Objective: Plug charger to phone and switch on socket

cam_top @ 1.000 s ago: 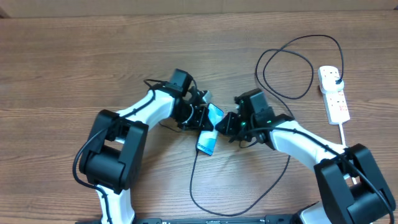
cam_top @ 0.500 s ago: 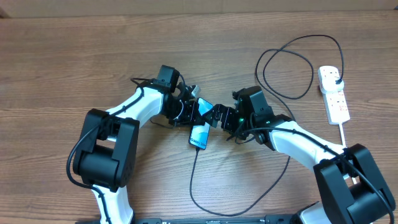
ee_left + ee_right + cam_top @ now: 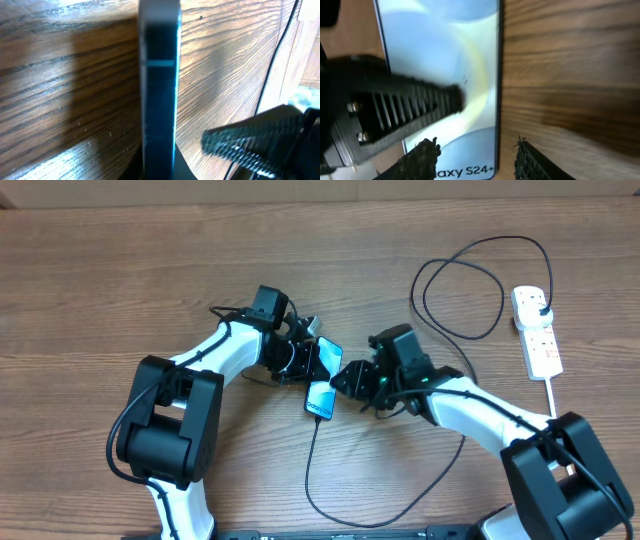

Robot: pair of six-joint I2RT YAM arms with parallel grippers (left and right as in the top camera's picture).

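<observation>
Nearer now, the open right gripper (image 3: 343,377) reaches the phone (image 3: 321,398) clamped in the left gripper (image 3: 310,359), probably to unplug the charger (image 3: 306,472).

Part of the phone (image 3: 440,40) hidden by the grippers; socket (image 3: 537,330) switches too small

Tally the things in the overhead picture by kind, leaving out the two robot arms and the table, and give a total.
Phone: 1
Black charger cable: 1
White power strip: 1
Total: 3
</observation>
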